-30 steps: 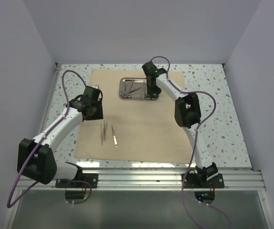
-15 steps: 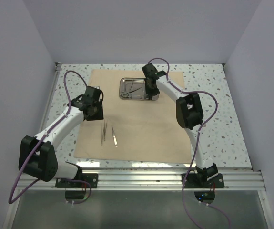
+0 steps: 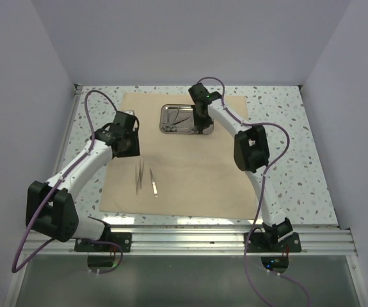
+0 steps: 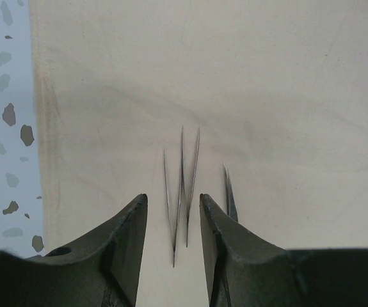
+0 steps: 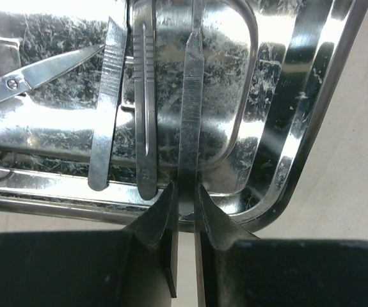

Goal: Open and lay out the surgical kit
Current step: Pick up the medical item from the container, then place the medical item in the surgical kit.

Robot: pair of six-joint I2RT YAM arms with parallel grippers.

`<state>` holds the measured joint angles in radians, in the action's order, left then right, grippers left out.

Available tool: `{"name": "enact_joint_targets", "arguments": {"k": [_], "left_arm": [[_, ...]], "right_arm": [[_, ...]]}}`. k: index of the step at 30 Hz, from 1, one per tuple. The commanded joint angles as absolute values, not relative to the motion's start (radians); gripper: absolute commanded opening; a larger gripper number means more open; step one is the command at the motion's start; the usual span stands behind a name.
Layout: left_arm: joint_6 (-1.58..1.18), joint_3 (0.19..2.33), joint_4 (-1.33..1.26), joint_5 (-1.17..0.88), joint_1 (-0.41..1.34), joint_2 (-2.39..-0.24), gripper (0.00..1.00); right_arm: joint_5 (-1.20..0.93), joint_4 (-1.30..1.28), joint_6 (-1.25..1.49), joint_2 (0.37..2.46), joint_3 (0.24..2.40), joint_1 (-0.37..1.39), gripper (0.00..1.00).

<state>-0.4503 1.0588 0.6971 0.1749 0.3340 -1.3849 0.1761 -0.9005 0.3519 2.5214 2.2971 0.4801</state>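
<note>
The surgical kit's beige cloth lies spread flat, with the shiny steel tray on its far part. My right gripper reaches into the tray's right end. In the right wrist view it is shut on the near end of a flat steel instrument that lies over the tray rim. Two similar handles and a pair of scissors lie to its left. My left gripper hangs open above thin tweezers on the cloth, with another pointed instrument beside them.
Speckled tabletop surrounds the cloth, and its left edge shows in the left wrist view. White walls close in the back and both sides. A metal rail runs along the near edge by the arm bases.
My right gripper's jaws have closed onto the flat instrument at the tray's rim. The left gripper has shifted only slightly and stays open.
</note>
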Motion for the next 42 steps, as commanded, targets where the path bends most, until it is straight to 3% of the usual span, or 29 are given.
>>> {"name": "enact_joint_targets", "arguments": {"k": [1,6,20,24,32,33,34,35,36,37,38,42], "left_arm": [[-0.419,1.126,0.669,0.160,0.324,-1.407,0.42],[-0.371,1.224,0.643,0.166,0.325,-1.466,0.44],[-0.376,1.627,0.614,0.137,0.377,-1.830,0.45],[-0.396,1.744,0.624,0.144,0.451,-1.942,0.44],[-0.446,2.069,0.675,0.115,0.529,-2.230,0.45],[-0.446,2.106,0.695,0.114,0.543,-2.258,0.45],[-0.448,2.140,0.704,0.110,0.551,-2.285,0.45],[-0.449,2.202,0.713,0.109,0.557,-2.337,0.45],[-0.449,2.227,0.725,0.104,0.566,-2.359,0.45],[-0.451,2.246,0.726,0.103,0.572,-2.388,0.45],[-0.453,2.256,0.724,0.101,0.575,-2.396,0.45],[-0.471,2.224,0.671,0.092,0.591,-2.411,0.47]], "right_arm": [[0.149,-0.997,0.324,2.478,2.310,0.494,0.00],[0.184,-0.939,0.314,2.271,2.136,0.489,0.00],[0.180,-0.801,0.405,1.691,1.395,0.488,0.00],[0.141,-0.769,0.466,1.516,1.119,0.492,0.00],[0.005,-0.759,0.555,1.281,0.848,0.514,0.00],[0.003,-0.759,0.552,1.263,0.830,0.517,0.05],[0.003,-0.765,0.548,1.255,0.824,0.518,0.19],[0.003,-0.782,0.548,1.249,0.821,0.518,0.50],[0.003,-0.796,0.546,1.241,0.825,0.518,0.70],[0.008,-0.810,0.545,1.220,0.830,0.517,0.80],[0.018,-0.836,0.545,1.209,0.834,0.518,0.85],[0.025,-0.877,0.549,1.140,0.867,0.518,0.86]]}}
